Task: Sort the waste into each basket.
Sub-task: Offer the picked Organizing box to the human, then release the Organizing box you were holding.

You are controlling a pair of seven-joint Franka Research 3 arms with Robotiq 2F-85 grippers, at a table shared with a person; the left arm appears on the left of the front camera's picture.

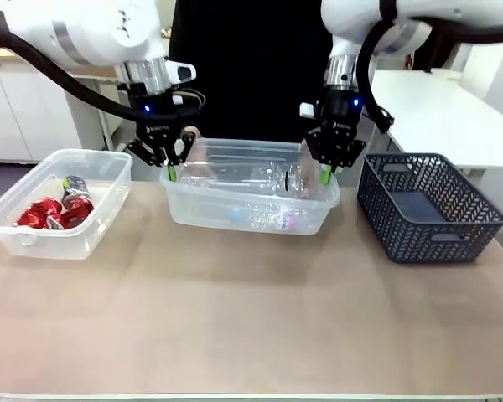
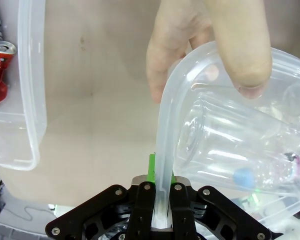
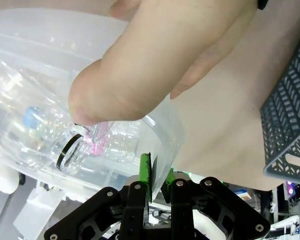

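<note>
Two tubs: both are in use; the left tub (image 1: 59, 205) rests on the tabletop (image 1: 235, 318), and the middle tub (image 1: 250, 194) appears raised a little above it.
Cans: the red-and-silver cans (image 1: 54, 209) lie together in the left tub, with no bottles among them.
Bottles: the clear plastic bottles (image 1: 264, 180) lie in the middle tub; a coloured cap or two shows through its wall.
Loose waste: none lies on the tabletop, and the dark lattice basket (image 1: 427, 205) on the right looks empty.
Progress: sorting appears finished, as far as these views show; what is left seems to be handling the tub of bottles.
Left gripper (image 1: 169, 167): clamped on the rim of the middle tub at its left end; in the left wrist view the rim runs straight up between the closed fingers (image 2: 140, 210).
Right gripper (image 1: 329, 170): clamped on the same tub's rim at its right end, the green pad (image 3: 145, 170) pressed against the plastic.
Person's hands: one hand (image 2: 190, 45) grips the tub's corner just beyond the left gripper; the other hand (image 3: 155, 70) holds the rim just beyond the right gripper.
Risk: in my judgement the thin wall may flex or slip if the two sides pull unevenly.
</note>
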